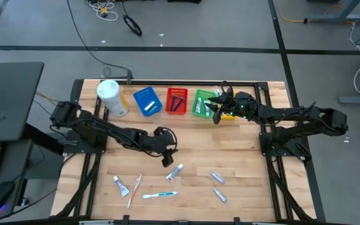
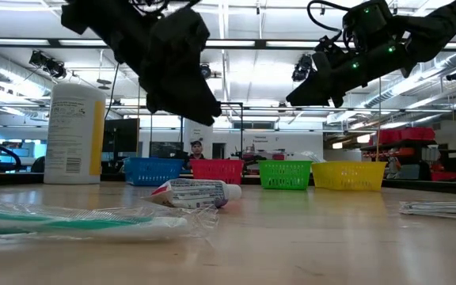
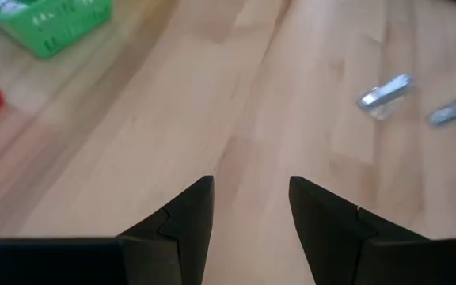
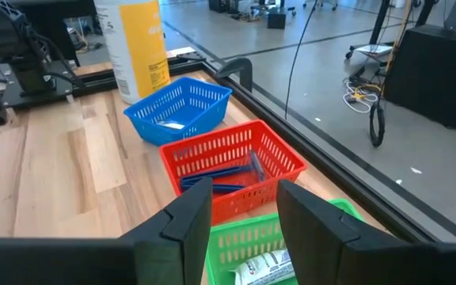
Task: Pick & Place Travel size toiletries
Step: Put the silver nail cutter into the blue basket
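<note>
Nearest the front edge of the pale wooden table (image 1: 242, 156) lie the loose toiletries: a slim toothbrush (image 1: 159, 195) in a clear crinkly wrapper, a pink one (image 1: 134, 189) beside a small white tube (image 1: 120, 185), and two silvery tubes (image 1: 217, 178) off to the right. A little farther in, another white toothpaste tube (image 1: 175, 171) lies flat just beside the left gripper (image 1: 167, 156), which hangs above the boards with its dark wedge fingers (image 3: 188, 218) spread and nothing between them. Along the far edge stands a row of ribbed plastic baskets: blue (image 1: 147, 100), red (image 1: 177, 100) with dark blue razors (image 4: 220, 176) inside, green (image 1: 202, 103) holding tubes, yellow (image 2: 348, 175). The right gripper (image 1: 217, 111) hovers over the green basket, fingers apart, empty. A tall white canister (image 1: 112, 97) stands left of the blue basket.
</note>
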Action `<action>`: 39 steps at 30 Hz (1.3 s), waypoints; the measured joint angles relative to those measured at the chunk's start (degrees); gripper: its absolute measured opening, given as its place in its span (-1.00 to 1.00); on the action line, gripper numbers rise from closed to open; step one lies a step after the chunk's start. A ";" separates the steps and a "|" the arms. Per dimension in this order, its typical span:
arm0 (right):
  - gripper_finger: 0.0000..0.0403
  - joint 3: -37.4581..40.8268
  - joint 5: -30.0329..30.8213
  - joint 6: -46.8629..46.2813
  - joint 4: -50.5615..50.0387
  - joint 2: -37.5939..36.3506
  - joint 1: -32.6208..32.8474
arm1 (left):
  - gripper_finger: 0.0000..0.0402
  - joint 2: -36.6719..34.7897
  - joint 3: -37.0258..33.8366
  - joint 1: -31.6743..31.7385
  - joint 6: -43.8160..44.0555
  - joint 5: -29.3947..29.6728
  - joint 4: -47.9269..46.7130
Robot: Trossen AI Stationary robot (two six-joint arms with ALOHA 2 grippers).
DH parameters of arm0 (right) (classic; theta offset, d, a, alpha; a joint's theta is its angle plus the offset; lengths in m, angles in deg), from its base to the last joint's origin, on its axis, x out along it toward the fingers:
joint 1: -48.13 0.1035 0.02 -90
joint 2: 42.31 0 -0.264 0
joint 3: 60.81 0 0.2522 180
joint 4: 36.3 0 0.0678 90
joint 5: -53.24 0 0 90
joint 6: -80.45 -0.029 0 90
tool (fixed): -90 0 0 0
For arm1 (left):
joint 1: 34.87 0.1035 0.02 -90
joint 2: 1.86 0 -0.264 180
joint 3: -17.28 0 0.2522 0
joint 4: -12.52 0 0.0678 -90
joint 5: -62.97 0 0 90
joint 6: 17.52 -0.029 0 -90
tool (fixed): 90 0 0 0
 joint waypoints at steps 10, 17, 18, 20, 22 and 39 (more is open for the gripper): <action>-0.25 0.00 0.02 0.07 0.00 0.02 0.00 | -0.12 0.81 -0.02 0.42 0.04 2.62 0.75; -0.25 0.00 -1.18 0.07 -0.78 0.02 0.00 | -0.12 0.76 -0.02 0.42 -0.56 3.62 0.72; -0.25 0.00 -2.64 0.19 -1.09 0.02 -0.02 | -0.12 0.76 -0.02 0.42 -0.58 4.02 0.72; -0.25 0.00 -6.79 1.27 -1.69 0.02 0.02 | -0.12 0.76 -0.02 0.55 -0.58 4.90 0.72; -0.25 0.00 -11.46 0.80 -1.54 0.02 0.58 | -0.12 0.75 -0.02 0.90 -0.58 5.74 0.72; -0.25 0.02 0.33 -18.10 -15.70 4.12 40.11 | -0.12 0.72 -0.02 9.30 -4.34 7.18 0.83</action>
